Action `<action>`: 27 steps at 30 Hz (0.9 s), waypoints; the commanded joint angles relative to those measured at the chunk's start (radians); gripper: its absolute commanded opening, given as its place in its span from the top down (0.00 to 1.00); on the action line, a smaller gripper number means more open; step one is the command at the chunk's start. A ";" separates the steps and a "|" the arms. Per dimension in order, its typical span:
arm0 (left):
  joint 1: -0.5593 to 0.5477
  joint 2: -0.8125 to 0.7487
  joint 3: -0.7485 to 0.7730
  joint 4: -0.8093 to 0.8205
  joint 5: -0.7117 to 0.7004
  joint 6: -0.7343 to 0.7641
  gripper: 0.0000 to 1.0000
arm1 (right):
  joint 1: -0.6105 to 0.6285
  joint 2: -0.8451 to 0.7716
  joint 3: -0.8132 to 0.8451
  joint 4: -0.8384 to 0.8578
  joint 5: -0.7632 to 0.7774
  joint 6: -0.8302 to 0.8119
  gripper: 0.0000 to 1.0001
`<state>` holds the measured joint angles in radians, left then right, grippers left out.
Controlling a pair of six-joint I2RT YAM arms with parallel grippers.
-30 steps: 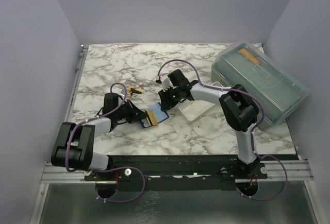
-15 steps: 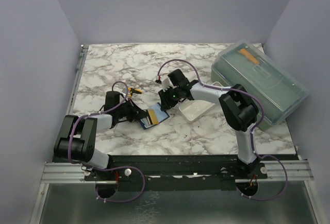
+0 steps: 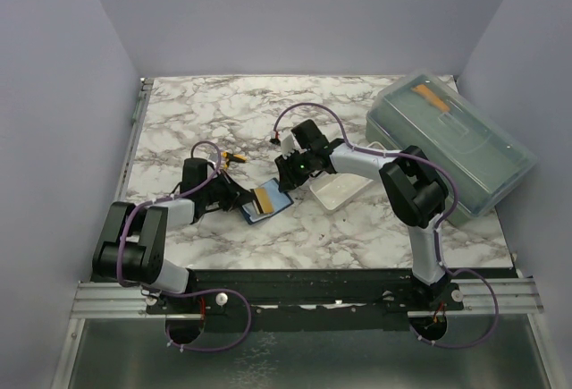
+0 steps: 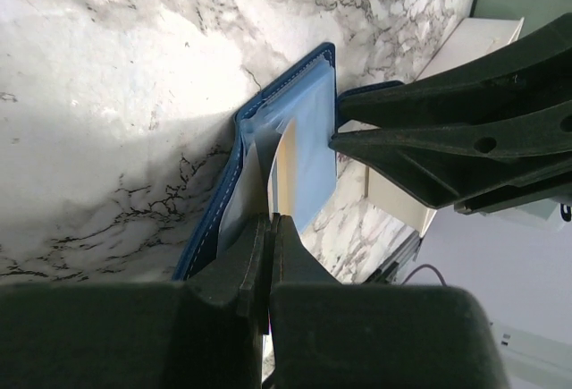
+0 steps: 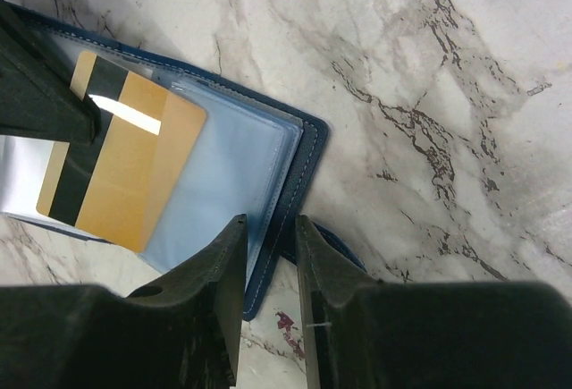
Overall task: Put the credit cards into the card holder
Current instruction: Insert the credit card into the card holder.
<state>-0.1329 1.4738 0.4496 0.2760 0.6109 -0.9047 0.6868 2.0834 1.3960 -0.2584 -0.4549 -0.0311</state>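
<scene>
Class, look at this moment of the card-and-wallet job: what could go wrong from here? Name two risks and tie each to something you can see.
1. The left gripper pinches the golden-tan card with a dark stripe by one edge, over the open navy blue wallet with clear sleeves. It could catch on a sleeve edge and buckle.

2. The right gripper straddles only the wallet's edge. That hold may slip, letting the wallet slide on the smooth marble tabletop.

Setting: lab test cell | Evidence: white marble-patterned counter (image 3: 357,228) enclosed by plain lilac panel walls (image 3: 54,94); arms bolted to slotted aluminium rail (image 3: 304,304)
</scene>
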 commanded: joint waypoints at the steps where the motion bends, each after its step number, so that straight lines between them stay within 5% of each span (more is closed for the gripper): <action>1: 0.003 -0.034 -0.021 0.022 -0.119 -0.004 1.00 | -0.001 0.105 -0.042 -0.058 0.090 -0.043 0.72; 27: -0.161 -0.048 -0.143 0.238 -0.340 -0.143 1.00 | -0.001 0.058 -0.115 0.052 -0.014 0.216 0.74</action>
<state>-0.2508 1.4040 0.3119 0.4942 0.3874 -1.0462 0.6697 2.0701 1.3392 -0.1646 -0.4732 0.1272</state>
